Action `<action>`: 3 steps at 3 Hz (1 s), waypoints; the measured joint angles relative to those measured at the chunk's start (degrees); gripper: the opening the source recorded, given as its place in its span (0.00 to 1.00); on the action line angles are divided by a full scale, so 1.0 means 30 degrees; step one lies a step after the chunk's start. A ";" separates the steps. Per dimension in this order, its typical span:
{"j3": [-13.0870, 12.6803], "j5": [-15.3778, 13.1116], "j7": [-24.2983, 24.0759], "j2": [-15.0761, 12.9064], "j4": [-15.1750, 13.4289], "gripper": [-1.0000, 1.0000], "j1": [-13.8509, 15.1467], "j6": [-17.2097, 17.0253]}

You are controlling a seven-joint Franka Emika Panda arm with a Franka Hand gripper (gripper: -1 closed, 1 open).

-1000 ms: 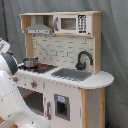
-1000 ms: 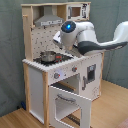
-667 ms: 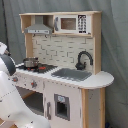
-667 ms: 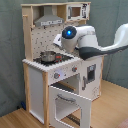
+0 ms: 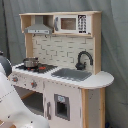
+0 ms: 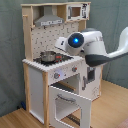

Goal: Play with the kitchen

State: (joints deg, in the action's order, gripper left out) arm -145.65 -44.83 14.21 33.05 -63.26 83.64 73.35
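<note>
Kitchen stands against a grey curtain; only the second exterior view shows its oven door hanging open over bare floor. Arm crosses the counter; gripper hidden, its opening can't be told

A grey-green fabric curtain hangs as the backdrop in both exterior views, falling in soft vertical folds from the top edge downward. In the first exterior view the curtain fills everything behind and to both sides of the furniture in front of it, and only a little floor shows. In the second exterior view the same grey-green fabric curtain reaches down to a pale brown wooden floor, which spreads out below the curtain's lower edge toward the second exterior view's right and bottom corners. The floor is smooth and evenly lit. Light is soft and diffuse, with only faint shadows on the curtain's folds.
</note>
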 joint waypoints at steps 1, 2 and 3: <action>-0.0338 -0.1704 -0.0050 -0.0023 -0.0810 1.00 -0.1172 -0.0084; -0.0336 -0.2891 -0.0443 -0.0136 -0.1999 1.00 -0.2233 -0.0222; -0.0326 -0.3904 -0.1143 -0.0488 -0.3637 1.00 -0.3210 -0.0231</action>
State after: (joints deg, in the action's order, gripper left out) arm -146.63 -56.54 10.78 31.58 -74.17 74.01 72.66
